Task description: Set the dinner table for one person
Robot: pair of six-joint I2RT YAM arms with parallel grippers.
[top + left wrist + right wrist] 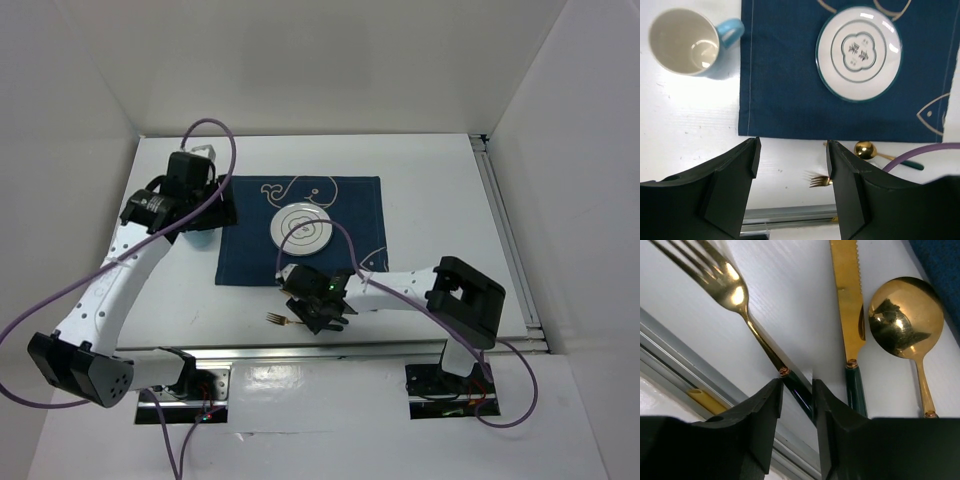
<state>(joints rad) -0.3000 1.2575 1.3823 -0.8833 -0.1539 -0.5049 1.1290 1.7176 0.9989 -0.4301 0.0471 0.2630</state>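
Observation:
The white dinner table (440,200) carries a navy placemat (250,250) with a white plate (303,229) on it. A gold fork (275,319) with a dark green handle lies near the table's front edge. My right gripper (318,315) is low over it. In the right wrist view its jaws (797,387) straddle the fork (735,290) at the handle, narrowly open. The handle touches the right finger, with a gap on the left. A gold knife (847,300) and spoon (905,315) lie beside it. My left gripper (792,150) is open and empty, high over the placemat's left edge.
A light blue mug (685,42) stands upright on the table left of the placemat (790,90). The plate (859,52) lies at the mat's middle. A silver rail (670,355) runs close along the front edge by the fork. A purple cable (920,152) crosses near the spoon (865,149).

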